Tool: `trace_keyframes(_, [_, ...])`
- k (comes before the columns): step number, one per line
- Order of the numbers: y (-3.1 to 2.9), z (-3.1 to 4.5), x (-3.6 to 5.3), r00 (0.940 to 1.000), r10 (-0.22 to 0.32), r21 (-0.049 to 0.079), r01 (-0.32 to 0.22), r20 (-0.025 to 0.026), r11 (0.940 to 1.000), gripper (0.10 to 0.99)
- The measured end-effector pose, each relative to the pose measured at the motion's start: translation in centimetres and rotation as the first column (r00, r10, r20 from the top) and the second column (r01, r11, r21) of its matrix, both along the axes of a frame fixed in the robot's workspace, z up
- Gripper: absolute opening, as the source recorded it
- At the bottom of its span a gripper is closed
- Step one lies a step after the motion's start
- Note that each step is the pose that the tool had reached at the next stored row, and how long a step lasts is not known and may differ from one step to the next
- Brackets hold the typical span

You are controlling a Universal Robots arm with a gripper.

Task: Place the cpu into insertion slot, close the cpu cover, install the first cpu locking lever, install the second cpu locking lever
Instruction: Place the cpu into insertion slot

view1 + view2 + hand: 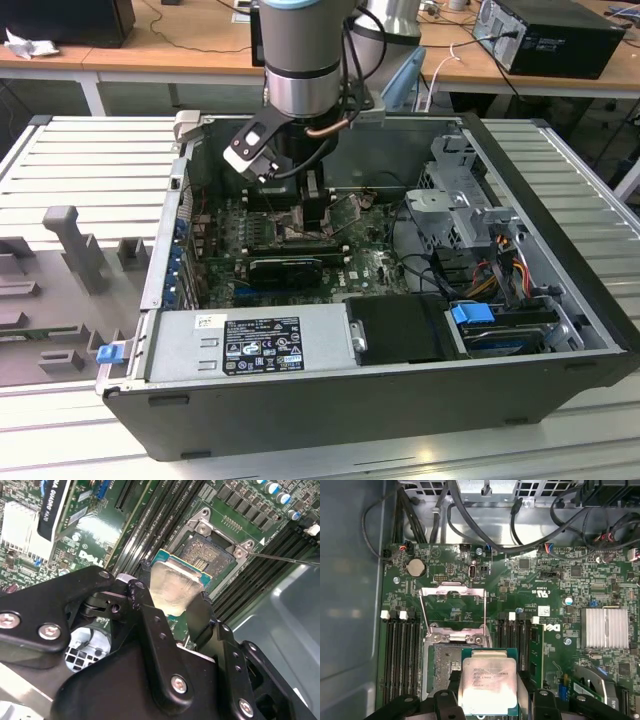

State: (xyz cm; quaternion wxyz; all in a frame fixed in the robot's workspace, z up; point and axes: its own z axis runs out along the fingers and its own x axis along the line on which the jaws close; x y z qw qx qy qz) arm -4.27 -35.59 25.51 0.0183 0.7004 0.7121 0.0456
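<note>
Gripping the cpu (175, 580) by two opposite edges with the gripper (171, 594) closed snugly on it, poised partly over the insertion slot (207, 555), the cpu cover (452, 591) standing open beyond it, and risking bent pins or a jammed corner if lowered tilted or off-square.

I see a wooden desk (200, 52) running across the top of the frame, with loose cables (185, 18) strewn over it. At upper left a black box (75, 20) sits on it beside crumpled white paper (25, 45), and at upper right a black computer (555, 35). A ribbed metal table (100, 165) spreads across the frame below the desk, and grey fixtures (68, 235) stand on it at middle left. The light is even.
</note>
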Motion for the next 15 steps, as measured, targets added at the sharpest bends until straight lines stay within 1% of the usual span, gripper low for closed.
trace_keyframes(4, [0.43, -0.43, 0.01, 1.0000, 0.000, 0.001, 0.000, 0.0001, 1.0000, 0.522])
trace_keyframes(15, [0.59, -0.90, 0.00, 1.0000, 0.000, 0.001, 0.000, 0.0000, 1.0000, 0.522])
